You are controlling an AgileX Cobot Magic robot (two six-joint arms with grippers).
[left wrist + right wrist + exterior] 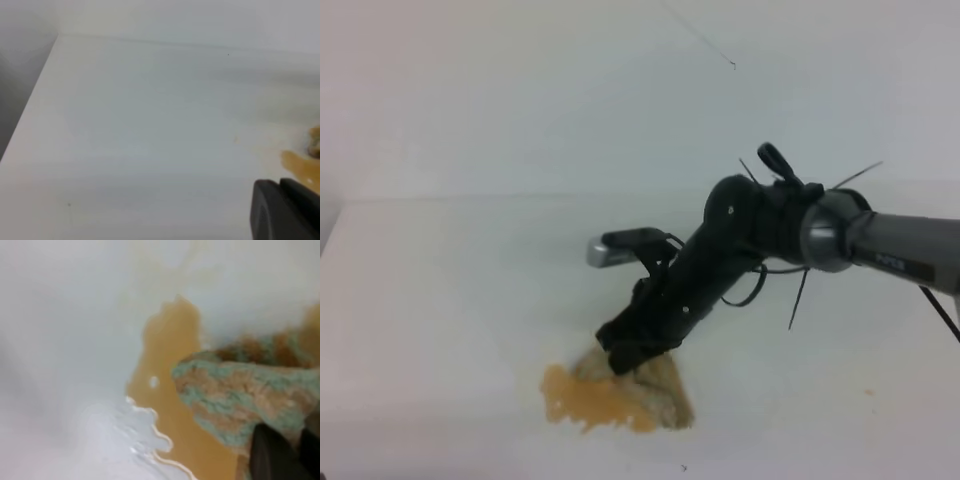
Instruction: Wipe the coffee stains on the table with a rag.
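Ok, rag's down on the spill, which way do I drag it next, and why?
Probably drag the right hand toward the table's left-front. It grips the rag, which is pressed on the table, and the glossy coffee stains lie uncovered on that side, pooled against the rag's edge in the right wrist view.

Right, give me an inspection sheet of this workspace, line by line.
Surface: white table, wet with a tan spill near the front edge.
Job's things: coffee stains pooled on the table; rag lying on the spill, soaked brown in patches.
Clutter: nothing seen beyond a few tiny specks.
End effectors: right end effector shut on the rag, pressing it down at the stain; left end effector only partly visible at the edge of its wrist view, state cannot be told.
Cables: thin black cables and cable-tie ends sticking out at the right arm's wrist.
Surroundings: plain white wall behind the table.
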